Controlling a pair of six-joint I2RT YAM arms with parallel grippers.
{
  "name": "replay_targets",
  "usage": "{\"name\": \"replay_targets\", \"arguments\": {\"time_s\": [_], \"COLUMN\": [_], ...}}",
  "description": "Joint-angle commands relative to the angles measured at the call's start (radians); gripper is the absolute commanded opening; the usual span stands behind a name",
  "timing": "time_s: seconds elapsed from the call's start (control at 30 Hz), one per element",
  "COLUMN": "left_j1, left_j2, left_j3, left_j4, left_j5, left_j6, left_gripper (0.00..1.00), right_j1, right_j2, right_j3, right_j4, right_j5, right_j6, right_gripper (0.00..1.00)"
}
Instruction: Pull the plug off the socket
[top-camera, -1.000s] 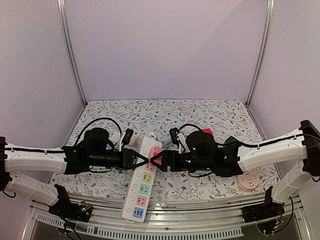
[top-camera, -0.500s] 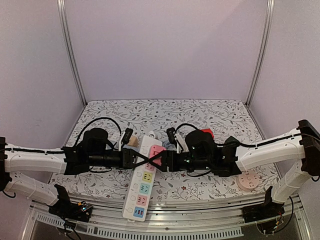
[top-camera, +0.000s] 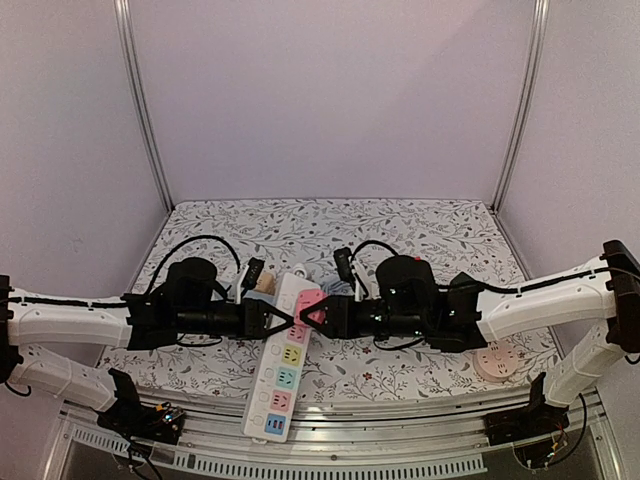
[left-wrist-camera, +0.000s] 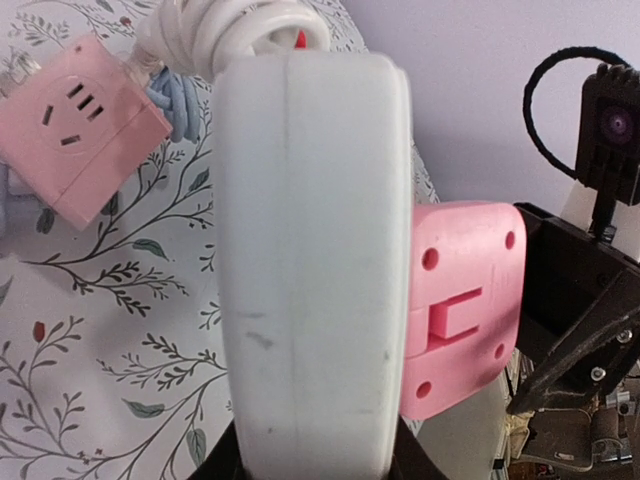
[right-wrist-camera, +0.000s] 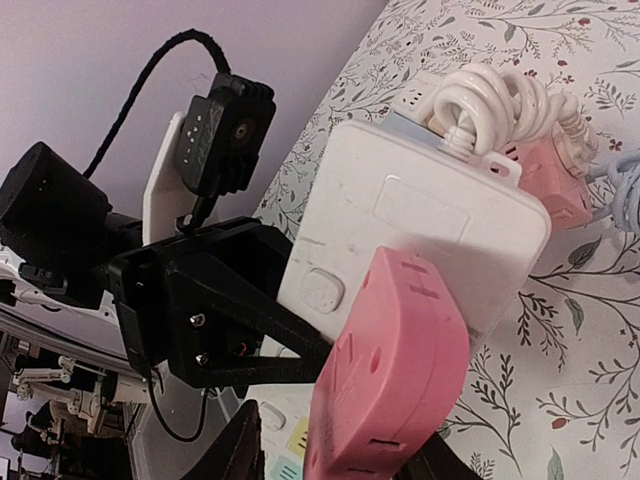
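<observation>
The left gripper is clenched on the long white power strip, which reaches toward the front edge of the floral surface. The right gripper straddles the pink square plug seated in the strip; I cannot tell whether it grasps. A coiled white cable and a pink cube adapter crowd just behind, with open surface beyond them.

Left arm: reaches low from the near-left base toward the middle, forearm almost level.
Right arm: mirrors it from the near-right base, forearm sloping slightly down to the left.
Left gripper: points right, jaws narrow, clamped across the power strip.
Right gripper: points left, nearly tip to tip with the left gripper.
Right fingers: flank the pink plug; firm contact on both sides cannot be told.
</observation>
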Motion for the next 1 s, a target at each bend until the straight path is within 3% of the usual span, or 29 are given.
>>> {"name": "replay_targets", "arguments": {"time_s": [0.0,0.27,0.57,0.83,0.97], "left_j1": [-0.011,-0.014,-0.020,-0.039,-0.050], "left_j2": [-0.013,0.001,0.015,0.016,0.024], "left_j3": [0.020,0.020,0.021,0.030,0.043], "left_j4": [0.132,0.148,0.151,0.112,0.076], "left_j5": [0.008,0.017,0.010,-0.028,-0.061], "left_j6": [0.047,0.061,0.070,0.099,0.113], "left_gripper": [0.19,0.19,0.18,0.18,0.17], "right_j1": [0.005,0.005,0.002,-0.022,-0.026], "right_j2": [0.013,0.067,0.110,0.148,0.172], "right_j3": [0.035,0.086,0.138,0.147,0.164], "right_j4": [0.035,-0.040,-0.143,-0.166,-0.166], "right_j5": [-0.008,0.032,0.116,0.113,0.095], "right_j6": [0.000,0.048,0.093,0.159,0.176], "right_gripper": [0.41,0.39,0.30,0.17,0.15]}}
